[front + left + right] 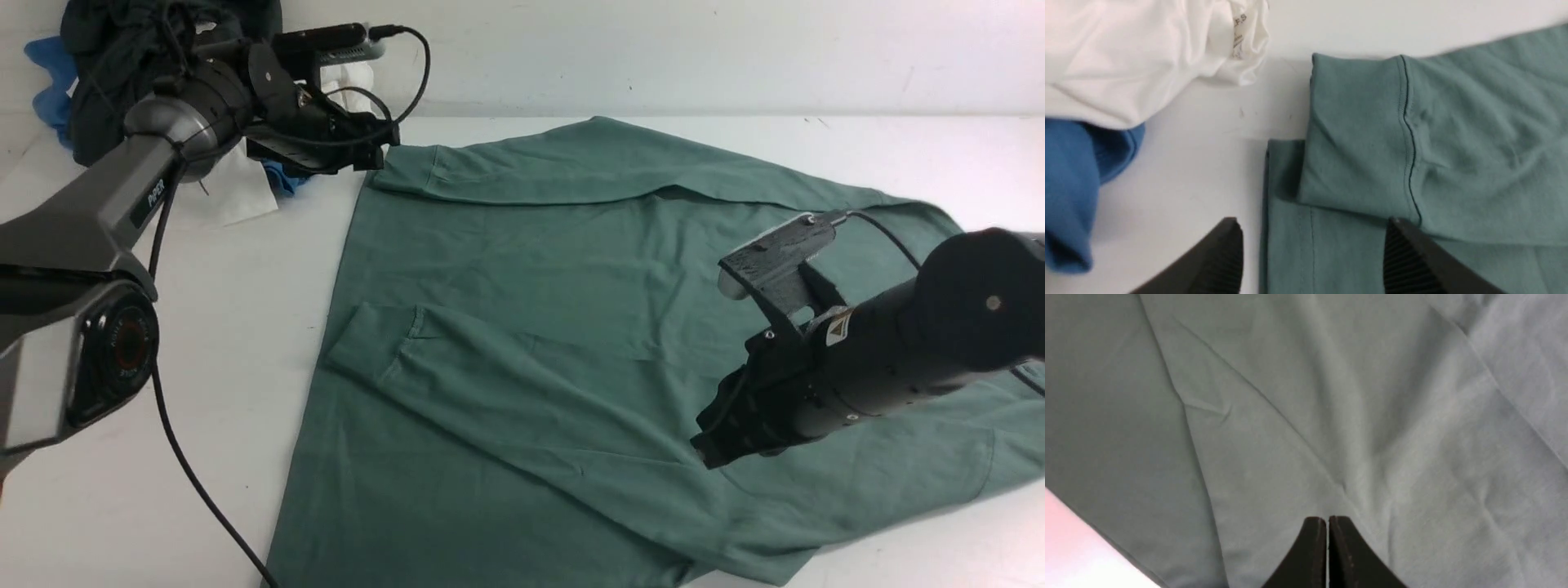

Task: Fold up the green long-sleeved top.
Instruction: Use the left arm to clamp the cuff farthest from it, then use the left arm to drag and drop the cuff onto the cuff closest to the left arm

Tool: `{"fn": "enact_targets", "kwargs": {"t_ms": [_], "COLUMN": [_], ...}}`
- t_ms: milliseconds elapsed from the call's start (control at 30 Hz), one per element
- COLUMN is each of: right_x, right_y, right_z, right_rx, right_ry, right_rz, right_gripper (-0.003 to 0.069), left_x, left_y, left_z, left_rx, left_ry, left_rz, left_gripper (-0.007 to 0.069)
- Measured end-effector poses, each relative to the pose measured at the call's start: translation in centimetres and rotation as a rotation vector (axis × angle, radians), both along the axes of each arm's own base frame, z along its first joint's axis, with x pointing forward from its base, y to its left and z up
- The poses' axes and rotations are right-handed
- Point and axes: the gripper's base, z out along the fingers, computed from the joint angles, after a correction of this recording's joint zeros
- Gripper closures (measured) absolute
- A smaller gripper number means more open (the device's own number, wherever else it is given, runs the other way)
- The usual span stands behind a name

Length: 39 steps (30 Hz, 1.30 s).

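Broadly, a white desk [245, 327] runs back to a plain white wall [653, 49], and the green long-sleeved top [531, 327] lies spread flat over the middle and right of it. The top's long axis runs from left to right, with the stitched hem edge toward the robot's left. Both sleeves are folded across the body, cuffs pointing left. A black garment [106, 49], a white garment [237, 184] and a blue garment [49, 73] are heaped in the far left corner. The left hand [371, 147] hangs released over the far cuff, fingers [1404, 261] spread wide, grasping nothing. The right hand [718, 445] is clenched low over the near right of the cloth. Whether it touches the cloth cannot be told.
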Motion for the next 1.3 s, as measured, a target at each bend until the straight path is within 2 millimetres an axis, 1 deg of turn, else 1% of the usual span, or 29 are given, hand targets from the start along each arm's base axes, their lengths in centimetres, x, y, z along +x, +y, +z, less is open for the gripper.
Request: {"fn": "enact_targets", "kwargs": {"t_ms": [67, 133, 167, 200, 300, 400, 500, 567, 600, 633, 667, 700, 733, 833, 867, 900, 967, 1000, 1033, 1067, 1133, 1167, 1200, 1233, 1267, 1300], "right_x": [0.2, 0.3, 0.3, 0.3, 0.3, 0.1, 0.0, 0.0, 0.0, 0.0, 0.0, -0.1, -0.1, -0.2, -0.2, -0.2, -0.2, -0.2, -0.3, -0.3, -0.3, -0.3, -0.3, -0.3, -0.3, -0.3], "right_y": [0.0, 0.1, 0.1, 0.1, 0.1, 0.1, 0.1, 0.1, 0.1, 0.1, 0.1, 0.0, 0.0, 0.0, 0.0, 0.0, -0.2, -0.2, -0.3, -0.3, -0.6, -0.7, -0.7, -0.8, -0.9, -1.0], "right_z": [-0.1, -0.2, -0.3, -0.3, -0.4, -0.6, -0.6, -0.6, -0.6, -0.6, -0.6, -0.6, -0.6, -0.7, -0.7, -0.7, -0.8, -0.8, -0.8, -0.9, -1.0, -1.0, -1.0, -1.0, -1.0, -1.1], "right_rx": [0.001, 0.002, 0.002, 0.002, -0.001, -0.008, -0.012, -0.012, -0.012, -0.012, -0.012, -0.014, -0.014, -0.019, -0.019, -0.028, -0.05, -0.053, -0.067, -0.072, -0.097, -0.108, -0.117, -0.12, -0.133, -0.144], "right_ry": [-0.008, -0.013, -0.013, -0.013, -0.002, 0.022, 0.035, 0.035, 0.036, 0.037, 0.038, 0.044, 0.045, 0.054, 0.054, 0.053, 0.051, 0.051, 0.055, 0.057, 0.065, 0.065, 0.066, 0.065, 0.062, 0.06], "right_rz": [-0.004, -0.007, -0.008, -0.008, -0.005, 0.001, 0.004, 0.004, 0.004, 0.005, 0.005, 0.007, 0.007, 0.011, 0.012, 0.018, 0.03, 0.032, 0.036, 0.036, 0.026, 0.024, 0.019, 0.021, 0.02, 0.021], "right_gripper": [0.0656, 0.0656, 0.0656, 0.0656, 0.0656, 0.0656, 0.0656, 0.0656, 0.0656, 0.0656, 0.0656, 0.0656, 0.0656, 0.0656, 0.0656, 0.0656, 0.0656, 0.0656, 0.0656, 0.0656, 0.0656, 0.0656, 0.0656, 0.0656, 0.0656, 0.0656], "left_x": [0.6, 1.1, 1.5, 1.5, 2.1, 2.4, 2.6, 2.5, 2.4, 2.4, 2.4, 2.2, 2.2, 1.6, 1.6, 1.0, 0.0, 0.0, -0.9, -1.2, -3.4, -4.1, -5.4, -5.4, -6.9, -7.9], "left_y": [-0.3, -0.6, -0.8, -0.9, -0.9, -1.1, -1.7, -2.4, -2.8, -2.8, -3.0, -3.5, -3.6, -3.8, -3.8, -3.9, -4.0, -4.0, -4.1, -4.1, -4.0, -3.9, -3.8, -3.8, -3.7, -3.6], "left_z": [-1.4, -2.4, -3.2, -3.3, -4.9, -5.2, -5.4, -5.5, -5.3, -5.3, -5.0, -4.0, -3.9, -0.4, -0.1, 2.0, 4.6, 4.5, 6.5, 7.1, 11.4, 12.8, 15.1, 15.1, 16.9, 18.2], "left_rx": [-0.002, -0.01, -0.029, -0.034, -0.061, -0.071, -0.039, 0.0, 0.013, 0.015, 0.024, 0.026, 0.026, 0.03, 0.029, 0.028, 0.031, 0.031, 0.035, 0.036, 0.053, 0.061, 0.066, 0.067, 0.072, 0.073], "left_ry": [-0.016, -0.026, -0.037, -0.037, -0.064, -0.091, -0.132, -0.151, -0.159, -0.16, -0.167, -0.178, -0.178, -0.195, -0.195, -0.193, -0.169, -0.16, -0.143, -0.136, -0.112, -0.112, -0.11, -0.111, -0.079, -0.063], "left_rz": [-0.031, -0.048, -0.049, -0.049, -0.019, -0.005, -0.026, -0.07, -0.088, -0.091, -0.103, -0.119, -0.121, -0.153, -0.155, -0.175, -0.21, -0.214, -0.24, -0.249, -0.298, -0.31, -0.327, -0.327, -0.351, -0.362], "left_gripper": [0.0177, 0.0181, 0.019, 0.0193, 0.0238, 0.0295, 0.0438, 0.0564, 0.0593, 0.0593, 0.061, 0.0622, 0.0622, 0.0622, 0.0622, 0.0622, 0.0622, 0.0622, 0.0622, 0.0622, 0.0622, 0.0622, 0.0622, 0.0622, 0.0622, 0.0622]}}
